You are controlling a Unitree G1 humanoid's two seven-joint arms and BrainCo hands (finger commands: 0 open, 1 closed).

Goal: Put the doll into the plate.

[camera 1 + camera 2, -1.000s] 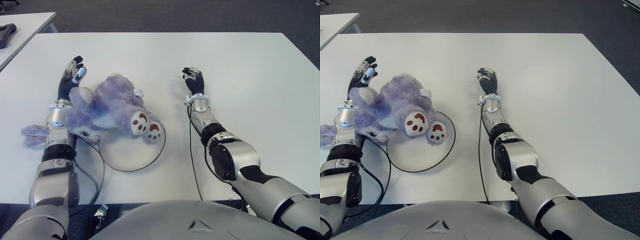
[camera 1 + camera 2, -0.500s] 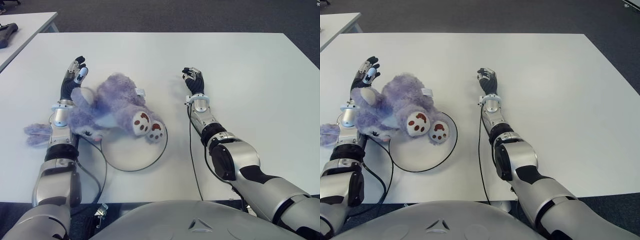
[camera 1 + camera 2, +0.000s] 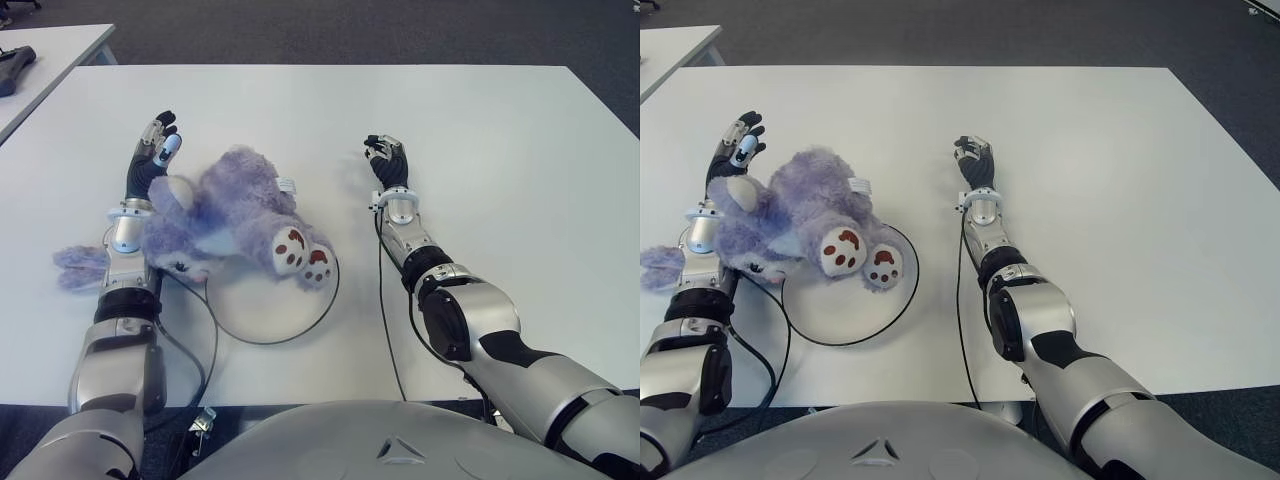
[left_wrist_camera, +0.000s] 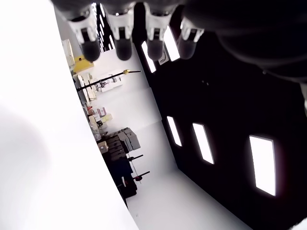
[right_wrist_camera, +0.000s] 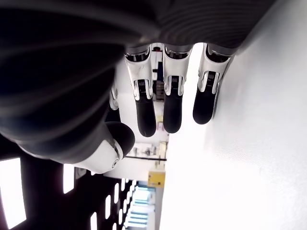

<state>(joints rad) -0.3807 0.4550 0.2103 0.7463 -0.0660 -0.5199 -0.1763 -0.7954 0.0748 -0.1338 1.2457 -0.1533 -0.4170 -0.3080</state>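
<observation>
Your left robot hand (image 3: 150, 165), fingers spread and holding nothing, keeps nudging the doll (image 3: 235, 215) rightward; its feet now overlap the plate (image 3: 262, 305), body still on the counter (image 3: 480, 130).

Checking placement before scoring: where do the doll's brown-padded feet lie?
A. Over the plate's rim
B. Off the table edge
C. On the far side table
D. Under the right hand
A: the doll's two feet overlap the far rim of the plate, with its body leaning against the left hand.

No legible text or labels anywhere.
</observation>
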